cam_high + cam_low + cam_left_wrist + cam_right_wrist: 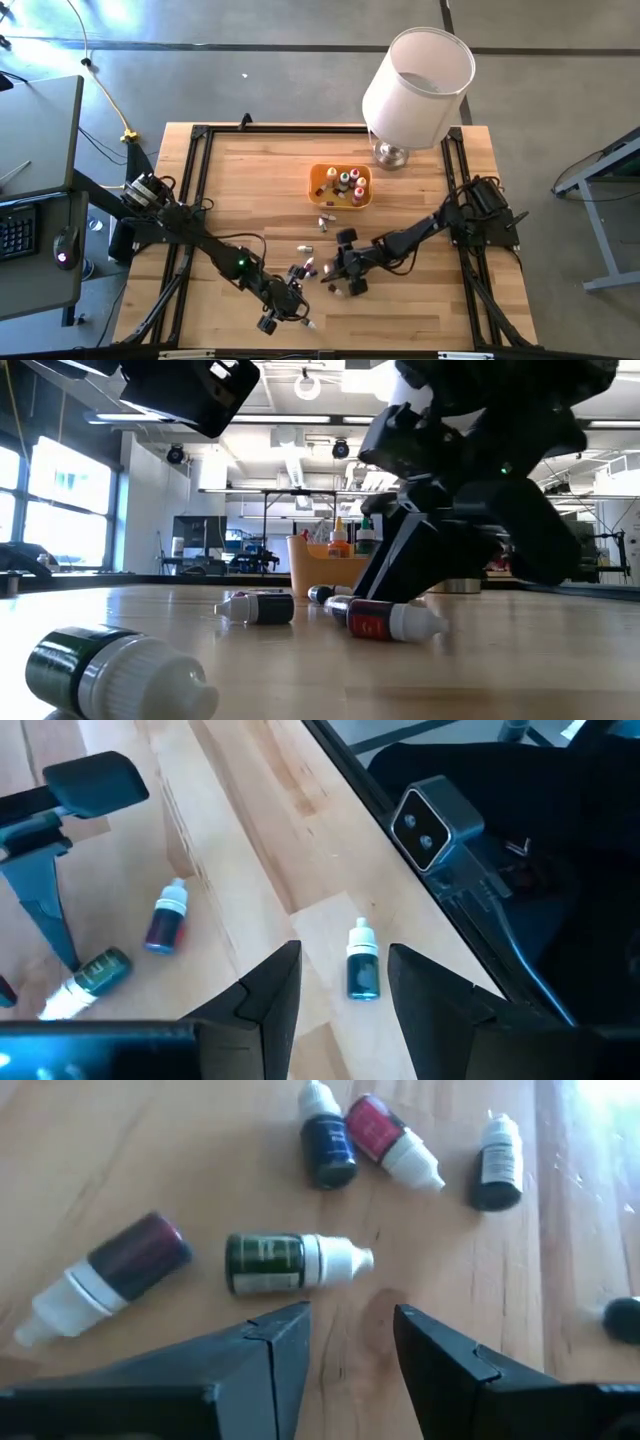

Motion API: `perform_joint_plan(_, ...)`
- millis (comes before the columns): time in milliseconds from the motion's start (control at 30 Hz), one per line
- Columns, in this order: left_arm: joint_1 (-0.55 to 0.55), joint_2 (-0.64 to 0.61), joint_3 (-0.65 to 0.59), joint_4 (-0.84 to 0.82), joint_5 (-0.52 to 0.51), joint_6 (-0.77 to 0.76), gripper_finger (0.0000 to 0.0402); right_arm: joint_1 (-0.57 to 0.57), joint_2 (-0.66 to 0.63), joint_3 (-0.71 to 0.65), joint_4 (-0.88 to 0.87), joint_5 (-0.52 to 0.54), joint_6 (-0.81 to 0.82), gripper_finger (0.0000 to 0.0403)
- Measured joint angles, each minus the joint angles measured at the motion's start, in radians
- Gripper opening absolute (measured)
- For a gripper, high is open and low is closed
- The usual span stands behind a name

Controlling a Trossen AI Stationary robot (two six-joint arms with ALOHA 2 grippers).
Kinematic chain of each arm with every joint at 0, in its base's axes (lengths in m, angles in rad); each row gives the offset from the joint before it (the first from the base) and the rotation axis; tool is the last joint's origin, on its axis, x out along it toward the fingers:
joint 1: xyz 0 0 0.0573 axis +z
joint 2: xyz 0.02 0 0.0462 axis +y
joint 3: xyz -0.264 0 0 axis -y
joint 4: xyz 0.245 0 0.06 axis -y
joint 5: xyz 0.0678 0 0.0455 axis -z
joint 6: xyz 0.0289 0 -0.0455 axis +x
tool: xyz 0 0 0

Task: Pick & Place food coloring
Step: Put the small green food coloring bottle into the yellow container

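Note:
Several tiny food coloring bottles lie on their sides on the wooden table; more stand in the orange tray (340, 186). My left gripper (293, 310) is open near the table's near edge, its fingers well above a blue bottle (362, 970) without touching it. A red-blue bottle (167, 920) and a green bottle (92, 976) lie beside it. My right gripper (336, 283) is open just above the table, close to a green bottle (285, 1262) and a dark red bottle (110, 1275). Blue (327, 1140), red (385, 1135) and black (497, 1165) bottles lie farther off.
A white-shaded lamp (415, 85) stands at the table's far right, behind the tray. A black frame (200, 140) runs round the table edges. In the low view a green bottle (110, 670), a black one (260, 607) and a red one (390, 620) lie in front.

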Motion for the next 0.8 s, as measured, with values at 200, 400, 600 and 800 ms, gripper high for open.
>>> perform_joint_plan(200,0.0,0.0,0.0,0.0,-0.003,0.002,0.0149,-0.006,0.0,0.0,0.034,-0.099,-0.057,0.0116)
perform_joint_plan(400,0.0,0.009,0.001,-0.029,-0.005,-0.041,0.0149,0.012,0.0,0.0,0.036,-0.079,-0.056,0.0106)
perform_joint_plan(600,0.019,0.066,0.002,0.034,0.115,-0.039,0.0149,0.024,-0.014,0.0,0.019,-0.006,-0.06,0.0107)
perform_joint_plan(800,0.041,0.118,0.002,0.121,0.2,-0.039,0.0149,0.025,-0.041,0.0,0.012,0.015,-0.061,0.0108)
